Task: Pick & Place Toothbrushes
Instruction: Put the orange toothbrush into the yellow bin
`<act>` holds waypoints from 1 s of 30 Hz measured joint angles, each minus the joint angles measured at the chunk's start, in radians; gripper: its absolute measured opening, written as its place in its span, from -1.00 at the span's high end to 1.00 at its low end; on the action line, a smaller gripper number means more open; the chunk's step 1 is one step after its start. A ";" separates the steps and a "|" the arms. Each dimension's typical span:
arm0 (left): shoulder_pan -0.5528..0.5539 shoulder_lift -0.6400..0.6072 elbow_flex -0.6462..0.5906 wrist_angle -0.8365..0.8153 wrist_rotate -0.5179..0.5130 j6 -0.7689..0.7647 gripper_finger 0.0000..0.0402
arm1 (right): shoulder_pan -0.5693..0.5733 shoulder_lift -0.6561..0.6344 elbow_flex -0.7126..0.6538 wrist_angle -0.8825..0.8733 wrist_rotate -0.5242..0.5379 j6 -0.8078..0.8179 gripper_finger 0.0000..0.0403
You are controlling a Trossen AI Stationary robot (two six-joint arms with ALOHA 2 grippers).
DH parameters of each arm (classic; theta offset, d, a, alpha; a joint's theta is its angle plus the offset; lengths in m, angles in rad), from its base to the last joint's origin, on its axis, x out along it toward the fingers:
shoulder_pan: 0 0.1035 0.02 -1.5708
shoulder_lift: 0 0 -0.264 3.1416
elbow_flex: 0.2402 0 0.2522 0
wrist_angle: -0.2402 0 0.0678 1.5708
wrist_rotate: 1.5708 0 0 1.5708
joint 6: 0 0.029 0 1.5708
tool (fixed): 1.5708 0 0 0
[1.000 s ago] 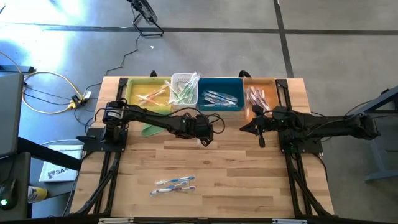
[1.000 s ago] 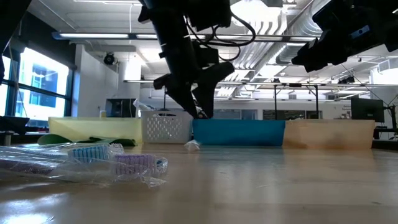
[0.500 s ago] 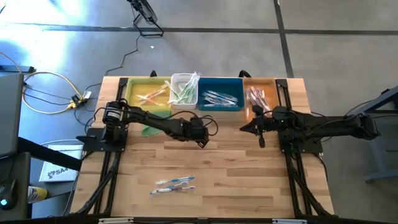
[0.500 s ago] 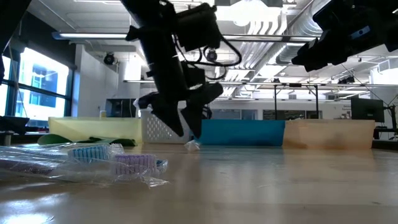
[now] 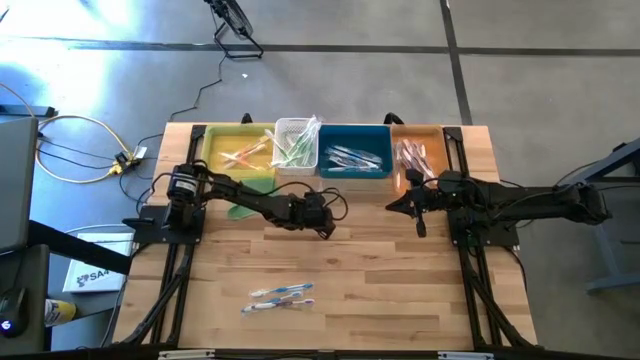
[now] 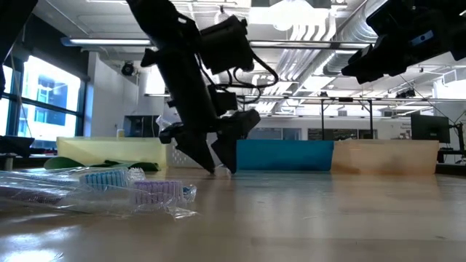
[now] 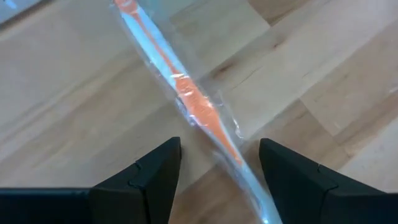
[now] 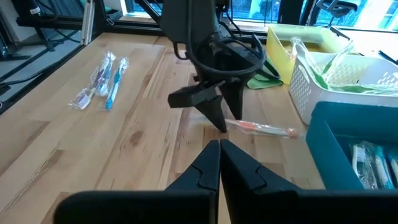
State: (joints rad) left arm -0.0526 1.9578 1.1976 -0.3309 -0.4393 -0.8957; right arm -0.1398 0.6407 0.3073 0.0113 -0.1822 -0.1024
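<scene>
Left hand (image 7: 219, 163) is about half open, low over the surface (image 5: 380, 270), with the orange toothbrush (image 7: 193, 102) lying between its fingers, not pinched.

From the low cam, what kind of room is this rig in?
Probably an open lab or workshop in an industrial building: exposed ceiling ducts and strip lights, a bare concrete floor with loose cables, and workbenches with monitors behind the table.

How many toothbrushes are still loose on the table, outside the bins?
4: an orange toothbrush lies between the open left gripper's fingers, and three blue and purple ones lie near the table's front edge. Others may be hidden under the arms.
</scene>
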 joint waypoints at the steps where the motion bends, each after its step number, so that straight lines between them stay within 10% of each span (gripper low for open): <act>1: -0.001 0.001 0.000 -0.002 0.000 0.001 -0.08 | 0.000 0.000 0.000 0.000 0.000 0.000 0.98; 14: 0.000 0.073 0.009 0.055 0.012 0.004 -0.05 | 0.000 0.000 0.000 -0.005 0.000 0.000 0.98; 30: 0.001 0.081 0.088 0.031 0.048 0.111 0.67 | 0.000 0.000 0.000 -0.004 0.000 0.000 0.98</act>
State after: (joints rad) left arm -0.0513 2.0392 1.2859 -0.2998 -0.3909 -0.7846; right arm -0.1397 0.6407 0.3077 0.0074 -0.1822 -0.1024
